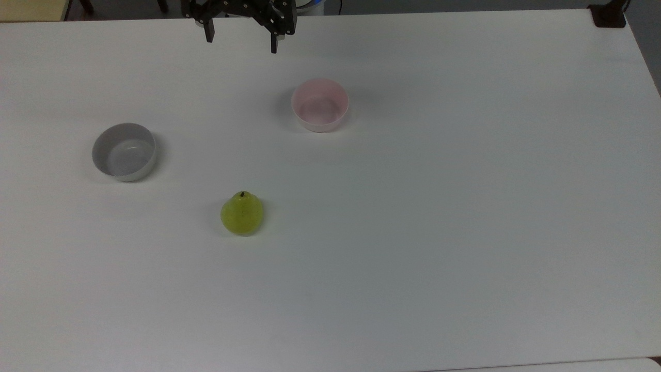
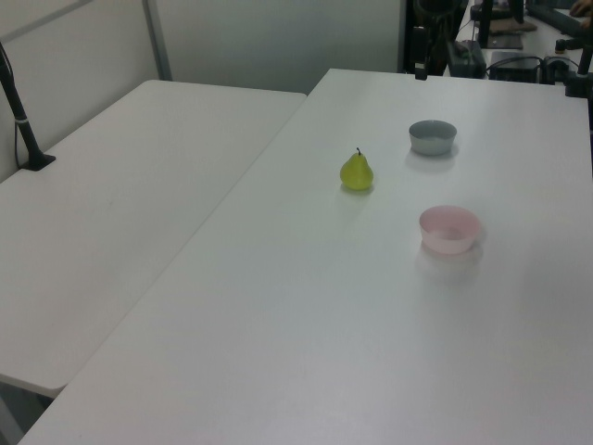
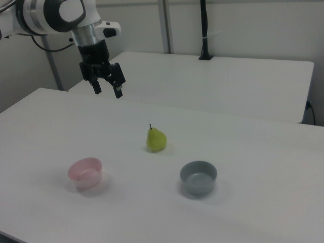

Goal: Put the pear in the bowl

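The pear (image 1: 242, 213) stands upright on the white surface (image 1: 465, 206), stem up, well apart from the fingers (image 1: 274, 45) and farthest from them of the three objects. Judged step: approach. Centre over the pear, descend, and close across its wide lower body, not the stem. The grey bowl (image 1: 124, 152) sits off to one side; the pink bowl (image 1: 320, 104) lies nearest the fingers. The gripper (image 3: 107, 89) hangs above the surface, spread wide, holding and touching nothing.
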You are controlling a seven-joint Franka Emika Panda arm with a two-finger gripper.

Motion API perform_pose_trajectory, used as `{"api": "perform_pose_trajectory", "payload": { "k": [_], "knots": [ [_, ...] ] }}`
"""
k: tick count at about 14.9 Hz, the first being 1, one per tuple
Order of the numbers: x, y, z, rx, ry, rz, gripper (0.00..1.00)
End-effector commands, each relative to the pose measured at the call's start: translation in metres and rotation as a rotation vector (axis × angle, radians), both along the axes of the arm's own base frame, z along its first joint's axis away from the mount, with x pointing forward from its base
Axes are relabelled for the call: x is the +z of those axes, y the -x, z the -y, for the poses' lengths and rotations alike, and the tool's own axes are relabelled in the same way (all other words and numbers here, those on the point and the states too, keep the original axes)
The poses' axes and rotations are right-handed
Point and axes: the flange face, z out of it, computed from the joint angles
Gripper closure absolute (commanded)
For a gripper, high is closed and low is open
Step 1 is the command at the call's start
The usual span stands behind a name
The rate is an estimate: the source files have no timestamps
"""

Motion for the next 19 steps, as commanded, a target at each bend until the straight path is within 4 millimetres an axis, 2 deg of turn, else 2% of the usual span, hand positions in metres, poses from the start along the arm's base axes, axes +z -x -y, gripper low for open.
{"api": "perform_pose_trajectory", "payload": {
  "k": [1, 19],
  "knots": [
    [0.0051, 0.0079, 0.0031, 0.016, -0.004, -0.016, 0.00],
    [0.0008, 0.0037, 0.0011, 0.021, -0.006, -0.013, 0.00]
  ]
}}
